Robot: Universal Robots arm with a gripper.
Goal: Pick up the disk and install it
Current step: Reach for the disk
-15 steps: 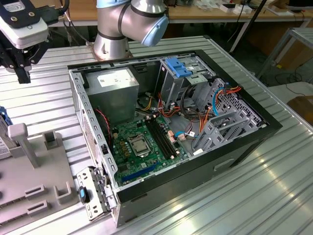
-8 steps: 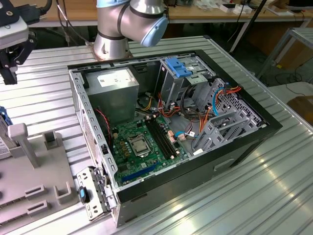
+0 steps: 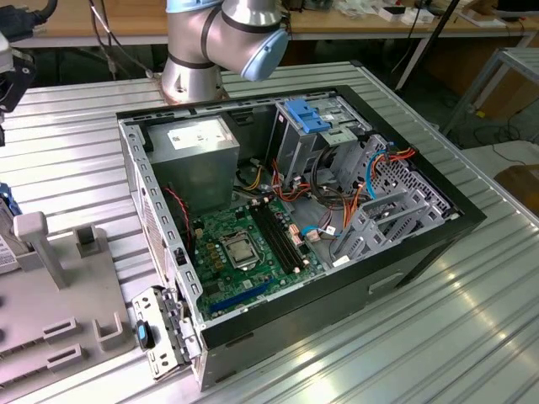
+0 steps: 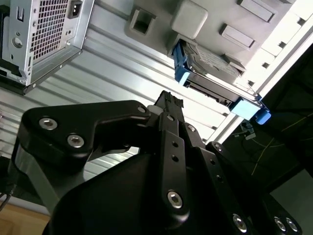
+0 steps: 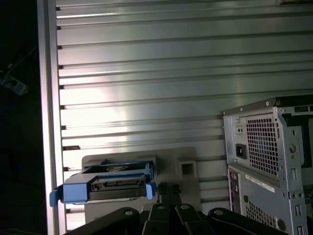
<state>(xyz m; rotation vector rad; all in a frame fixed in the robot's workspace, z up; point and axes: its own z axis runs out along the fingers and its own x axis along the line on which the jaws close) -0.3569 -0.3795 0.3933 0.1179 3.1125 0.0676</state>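
The disk [image 5: 105,183], a dark drive in a bright blue carrier frame, stands on edge in a grey holder [image 5: 168,164] near the table's edge. The second wrist view shows the disk [image 4: 215,76] with its blue corners and metal face leaning against the holder's post [image 4: 188,19]. My gripper [image 5: 167,188] hovers a short way from it without touching it. The black fingers come together at the tip with nothing between them. In the second wrist view the gripper [image 4: 168,99] points toward the disk's upper blue corner.
An open computer case [image 3: 438,244] lies on the ribbed aluminium table [image 3: 76,143], with a grey drive cage and blue latch [image 3: 310,115] inside. The arm's base [image 3: 210,50] stands behind it. The case's rear panel [image 5: 269,161] is close by, and so is the table's edge [image 5: 47,98].
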